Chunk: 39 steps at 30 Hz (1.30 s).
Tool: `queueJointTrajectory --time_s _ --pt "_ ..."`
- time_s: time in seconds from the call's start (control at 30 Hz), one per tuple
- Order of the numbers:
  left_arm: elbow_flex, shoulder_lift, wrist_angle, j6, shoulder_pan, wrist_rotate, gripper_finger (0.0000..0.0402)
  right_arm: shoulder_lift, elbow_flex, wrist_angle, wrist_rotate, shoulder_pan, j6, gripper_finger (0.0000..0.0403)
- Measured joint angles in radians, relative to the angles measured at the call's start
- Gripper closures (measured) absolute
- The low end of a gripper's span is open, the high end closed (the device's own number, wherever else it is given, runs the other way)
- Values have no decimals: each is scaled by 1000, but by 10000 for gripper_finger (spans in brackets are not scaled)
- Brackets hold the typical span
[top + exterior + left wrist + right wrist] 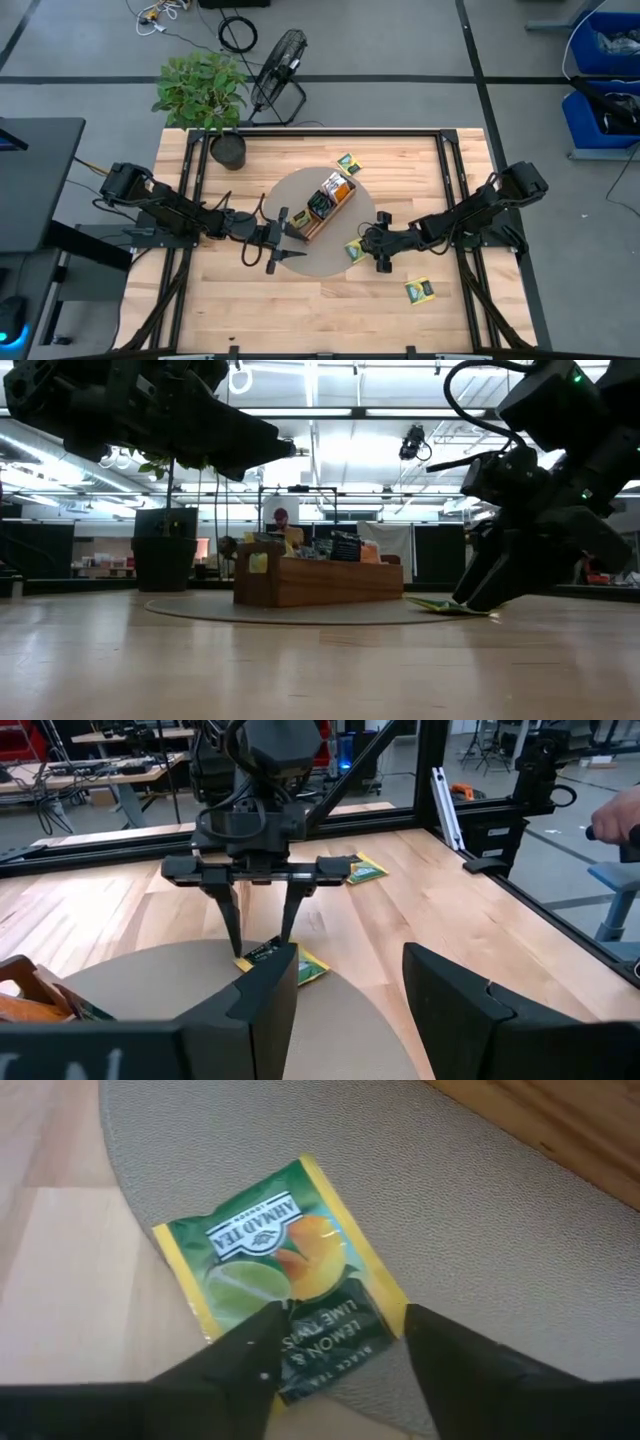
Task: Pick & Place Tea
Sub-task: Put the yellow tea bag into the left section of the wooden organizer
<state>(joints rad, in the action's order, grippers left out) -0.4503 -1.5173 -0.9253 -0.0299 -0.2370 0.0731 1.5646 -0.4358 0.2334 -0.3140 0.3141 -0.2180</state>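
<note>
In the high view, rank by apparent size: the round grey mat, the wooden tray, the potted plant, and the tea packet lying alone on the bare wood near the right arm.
Largest to smallest:
1. round grey mat
2. potted plant
3. wooden tray
4. lone tea packet
The plant stands taller, nearer the camera, so its lead over the tray is unsure.

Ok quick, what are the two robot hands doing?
Left gripper: open, holding nothing.
Right gripper: open, fingers either side of a yellow-green tea packet, not gripping yet.
</note>
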Motion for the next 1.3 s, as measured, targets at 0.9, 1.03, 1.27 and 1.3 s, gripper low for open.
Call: queueJointTrajectory --time_s 0.9,1.03,1.27,1.3 --pt "0 0 4 11 0 0 216 -53 -151 -219 39 155 223 386" --pt "0 0 12 13 0 0 216 -54 -173 -305 35 202 223 357" --pt "0 0 12 11 0 0 216 -43 -176 -440 -109 256 232 258" --pt "0 0 12 11 0 0 216 -40 -176 -430 -130 259 238 243"
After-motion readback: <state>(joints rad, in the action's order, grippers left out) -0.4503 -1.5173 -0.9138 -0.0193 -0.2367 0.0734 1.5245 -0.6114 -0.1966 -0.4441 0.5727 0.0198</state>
